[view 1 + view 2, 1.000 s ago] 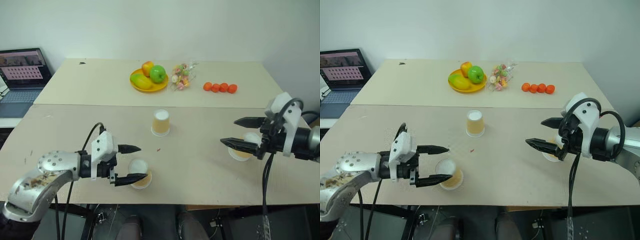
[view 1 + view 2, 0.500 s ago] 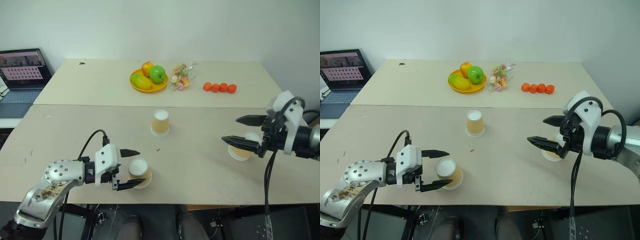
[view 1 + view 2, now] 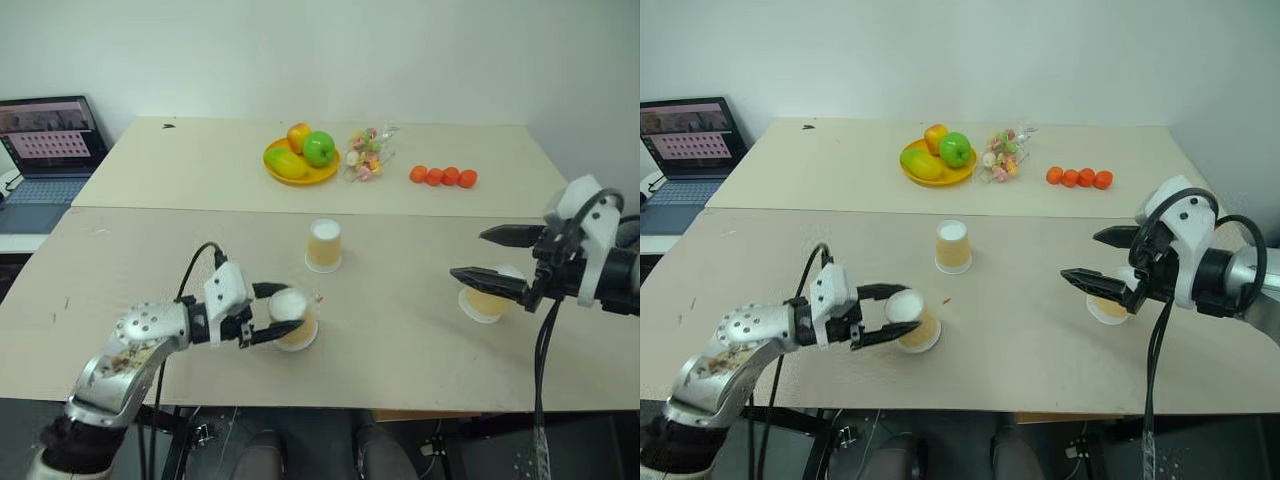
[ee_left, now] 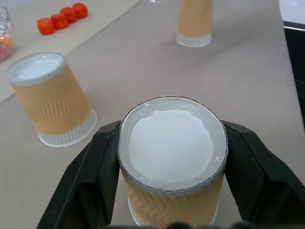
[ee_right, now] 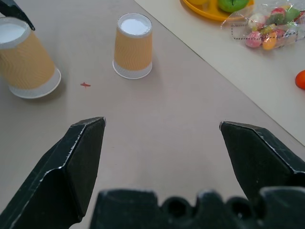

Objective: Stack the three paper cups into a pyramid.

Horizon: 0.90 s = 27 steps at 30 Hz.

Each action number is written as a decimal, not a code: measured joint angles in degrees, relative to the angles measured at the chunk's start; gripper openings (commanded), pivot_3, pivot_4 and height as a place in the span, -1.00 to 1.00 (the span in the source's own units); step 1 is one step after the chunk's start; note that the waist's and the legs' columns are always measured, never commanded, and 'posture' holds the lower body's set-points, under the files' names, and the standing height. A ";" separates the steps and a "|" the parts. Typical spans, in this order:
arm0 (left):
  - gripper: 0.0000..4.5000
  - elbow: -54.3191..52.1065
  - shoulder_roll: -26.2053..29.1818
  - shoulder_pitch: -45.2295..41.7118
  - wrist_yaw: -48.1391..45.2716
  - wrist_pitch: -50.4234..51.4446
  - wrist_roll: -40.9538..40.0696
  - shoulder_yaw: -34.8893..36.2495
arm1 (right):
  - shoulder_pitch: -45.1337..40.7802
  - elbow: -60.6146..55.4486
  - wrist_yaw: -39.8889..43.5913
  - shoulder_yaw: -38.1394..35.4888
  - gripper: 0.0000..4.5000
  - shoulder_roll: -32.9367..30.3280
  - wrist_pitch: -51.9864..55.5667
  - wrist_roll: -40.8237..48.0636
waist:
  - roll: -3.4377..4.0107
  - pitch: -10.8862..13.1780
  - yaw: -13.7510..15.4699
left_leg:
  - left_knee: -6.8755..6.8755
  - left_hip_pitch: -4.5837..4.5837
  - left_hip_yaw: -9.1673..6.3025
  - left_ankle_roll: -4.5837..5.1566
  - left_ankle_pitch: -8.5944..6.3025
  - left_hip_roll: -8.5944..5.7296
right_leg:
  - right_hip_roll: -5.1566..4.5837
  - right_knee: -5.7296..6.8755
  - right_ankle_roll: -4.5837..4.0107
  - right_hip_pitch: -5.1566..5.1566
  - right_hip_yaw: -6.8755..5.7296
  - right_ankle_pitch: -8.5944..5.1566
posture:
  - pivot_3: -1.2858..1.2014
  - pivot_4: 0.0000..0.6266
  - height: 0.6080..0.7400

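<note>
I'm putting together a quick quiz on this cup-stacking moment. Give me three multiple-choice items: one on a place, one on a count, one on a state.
1. Where does the yellow plate of fruit stand?
A. on the far table
B. beside the laptop
C. under the right gripper

2. How many paper cups stand on the near table?
A. one
B. two
C. three

3. How are the right gripper's fingers?
A. wide apart, holding nothing
B. shut on a cup
C. pinching a fruit

Answers: 1 A, it sits beyond the seam, near the candy bag. 2 C, one between the left gripper's fingers, one mid-table, one on the right. 3 A, bare table shows between them.
</note>
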 measured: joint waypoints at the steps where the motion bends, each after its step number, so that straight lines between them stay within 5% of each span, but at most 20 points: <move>1: 0.16 2.34 -0.80 -2.59 0.17 0.15 0.14 -0.35 | 0.61 -0.66 -0.16 -0.63 1.00 0.00 0.12 0.15 | 0.00 0.00 0.17 | 0.00 0.00 0.00 0.00 0.00 -0.01 | 0.00 0.00 -0.01 0.00 0.00 0.01 | 0.03 -0.52 0.91; 13: 0.16 20.94 -12.12 -21.93 -6.93 -5.15 6.22 -11.41 | 6.07 -10.02 -7.63 -10.34 1.00 2.94 6.51 3.88 | -0.01 0.00 0.80 | 0.01 -0.20 -0.08 0.01 0.00 -0.09 | -0.04 -0.07 -0.10 -0.04 -0.04 0.07 | 0.03 -0.52 0.91; 27: 0.16 30.89 -16.32 -25.70 -14.57 -12.37 10.77 -15.75 | 9.06 -16.61 -16.43 -17.41 1.00 4.79 11.33 11.72 | -0.01 0.00 0.45 | 0.01 -0.17 -0.08 0.05 0.02 -0.07 | -0.01 -0.04 -0.08 -0.04 -0.01 0.09 | 0.03 -0.52 0.91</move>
